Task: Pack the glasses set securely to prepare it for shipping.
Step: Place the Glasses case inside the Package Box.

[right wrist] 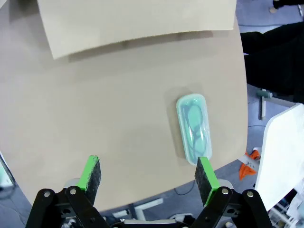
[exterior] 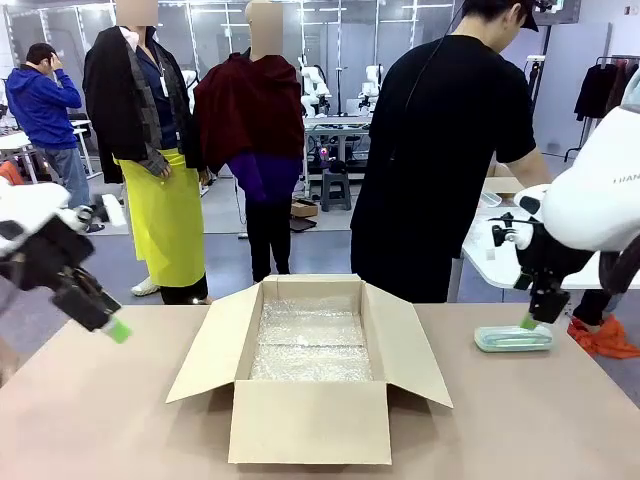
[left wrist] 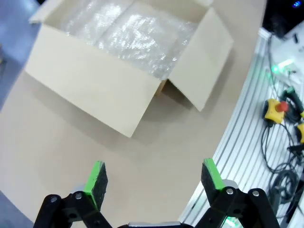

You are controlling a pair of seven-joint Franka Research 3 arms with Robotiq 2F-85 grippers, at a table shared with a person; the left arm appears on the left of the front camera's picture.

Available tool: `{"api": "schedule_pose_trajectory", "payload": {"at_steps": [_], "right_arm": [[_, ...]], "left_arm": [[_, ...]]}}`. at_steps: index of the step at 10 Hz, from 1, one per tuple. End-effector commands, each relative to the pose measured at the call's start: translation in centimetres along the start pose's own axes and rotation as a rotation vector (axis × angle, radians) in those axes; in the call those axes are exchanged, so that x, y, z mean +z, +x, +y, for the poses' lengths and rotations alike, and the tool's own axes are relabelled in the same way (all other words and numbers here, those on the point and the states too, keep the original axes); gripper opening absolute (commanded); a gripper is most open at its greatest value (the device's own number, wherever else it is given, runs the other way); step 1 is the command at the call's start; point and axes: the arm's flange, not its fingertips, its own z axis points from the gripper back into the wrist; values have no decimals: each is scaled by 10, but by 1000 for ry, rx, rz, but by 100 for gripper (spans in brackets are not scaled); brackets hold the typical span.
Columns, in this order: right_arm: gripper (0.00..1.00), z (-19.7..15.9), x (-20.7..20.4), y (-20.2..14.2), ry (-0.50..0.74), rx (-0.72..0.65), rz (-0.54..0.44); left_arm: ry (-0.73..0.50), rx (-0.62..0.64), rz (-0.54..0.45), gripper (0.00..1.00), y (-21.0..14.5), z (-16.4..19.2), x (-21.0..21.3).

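One mint-green glasses case (exterior: 513,338) of the glasses set lies flat on the tan table at the right, near the far edge. My right gripper (exterior: 530,320) hangs well above its right end, open and holding nothing. In the right wrist view the case (right wrist: 194,128) lies lengthwise ahead of the open right gripper (right wrist: 148,175), close to one green fingertip (right wrist: 205,173). My left gripper (exterior: 115,328) hovers over the table's left side, open and empty. In its wrist view the left gripper (left wrist: 154,178) stands wide over bare table.
An open brown cardboard box (exterior: 310,425) stands mid-table, flaps spread, lined with bubble wrap (exterior: 310,340). A person in black (exterior: 445,150) stands at the far side, turned toward a white side table (exterior: 480,245). Cables and a yellow stop button (left wrist: 275,109) lie past the table edge.
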Motion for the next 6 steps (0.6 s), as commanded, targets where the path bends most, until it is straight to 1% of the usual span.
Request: {"api": "schedule_pose_trajectory", "payload": {"at_steps": [1,2,3,5,6], "right_arm": [[100,-11,-11,-6,32,75,49],[100,-12,-12,-5,29,43,24],[100,-6,-4,-7,15,37,18],[100,-6,-4,-7,15,37,18],[100,-9,-10,-9,23,41,36]], "left_arm": [[-49,-75,-120,100,-17,-2,13],[-57,-50,-181,100,-18,0,17],[-5,-50,-57,100,-5,-1,17],[-5,-50,-57,100,-5,-1,17],[-5,-50,-57,100,-5,-1,17]]}}
